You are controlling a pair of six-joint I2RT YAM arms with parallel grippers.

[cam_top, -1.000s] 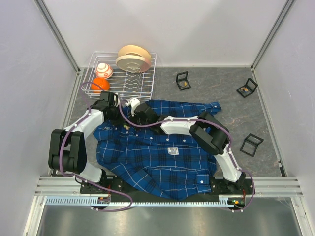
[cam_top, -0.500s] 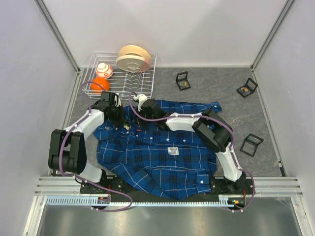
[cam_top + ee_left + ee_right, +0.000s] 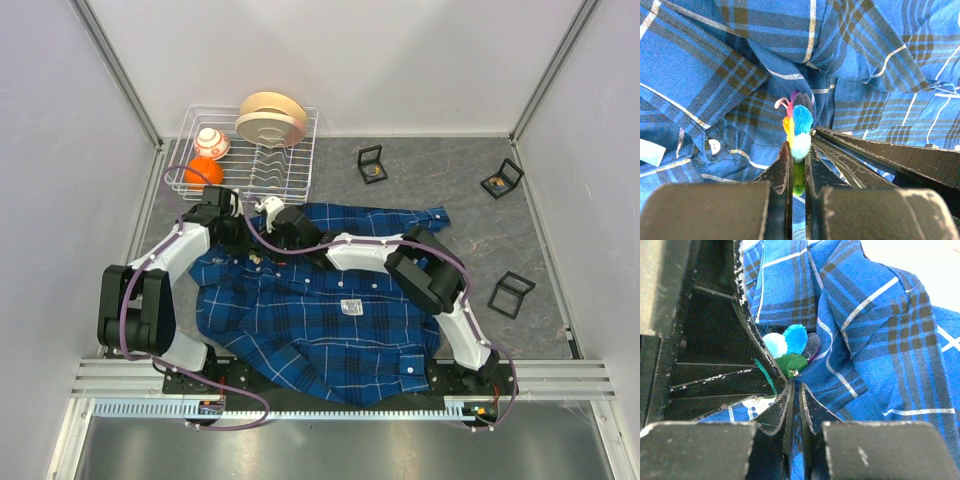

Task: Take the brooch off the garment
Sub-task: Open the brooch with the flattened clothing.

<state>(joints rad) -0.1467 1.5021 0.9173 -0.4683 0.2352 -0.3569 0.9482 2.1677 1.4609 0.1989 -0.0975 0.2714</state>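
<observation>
Brooch [image 3: 801,127] on shirt [image 3: 705,75], both grippers at it.
Left gripper [image 3: 798,152] clamps brooch; right gripper [image 3: 795,390] fingers nearly shut at its base, contents unclear.

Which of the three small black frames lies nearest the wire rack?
The leftmost frame, right of the rack; the back-right frame and near-right frame sit farther away.

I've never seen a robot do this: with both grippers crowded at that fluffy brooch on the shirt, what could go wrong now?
1. The left gripper squeezes the brooch by its soft pom-poms; a pull might tear fluff off and leave the rest attached.
2. The right gripper seems to pinch the shirt right beside it; if that slips, the fabric may lift along.
3. The grippers' tips nearly touch and could knock together.
</observation>
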